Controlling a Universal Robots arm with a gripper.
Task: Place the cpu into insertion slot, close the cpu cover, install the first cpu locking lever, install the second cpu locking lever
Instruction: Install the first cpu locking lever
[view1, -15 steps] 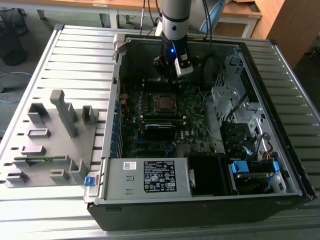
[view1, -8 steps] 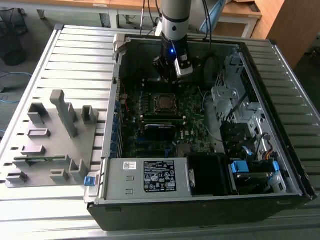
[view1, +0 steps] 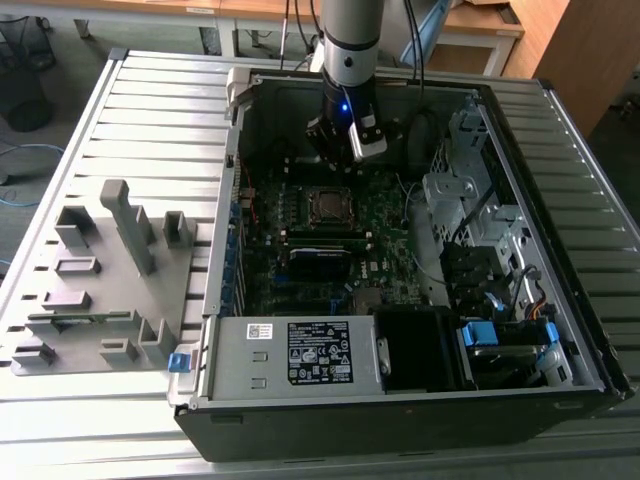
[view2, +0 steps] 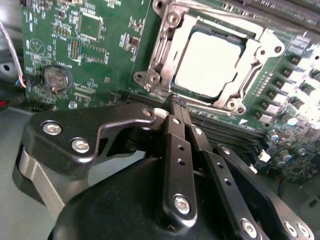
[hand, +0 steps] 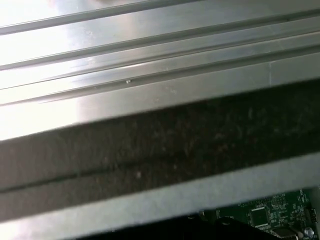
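Socket stage: cpu (view2: 212, 62) seated in socket (view2: 149, 80) mid-motherboard (view2: 95, 55), cpu cover (view2: 176, 42) looks down over it.
Risk: levers are thin & prob. springy, so a pincer (view2: 176, 104) tip coming in off-line could slip & scrape the board or nearby parts; whether either lever is latched, can't tell. Arm drops approx. vertical into the open case (view1: 400, 425), wrist down, pincer hanging above the socket's far side in the exterior view. Fingers (view2: 175, 150) pressed together, nothing btwn them.
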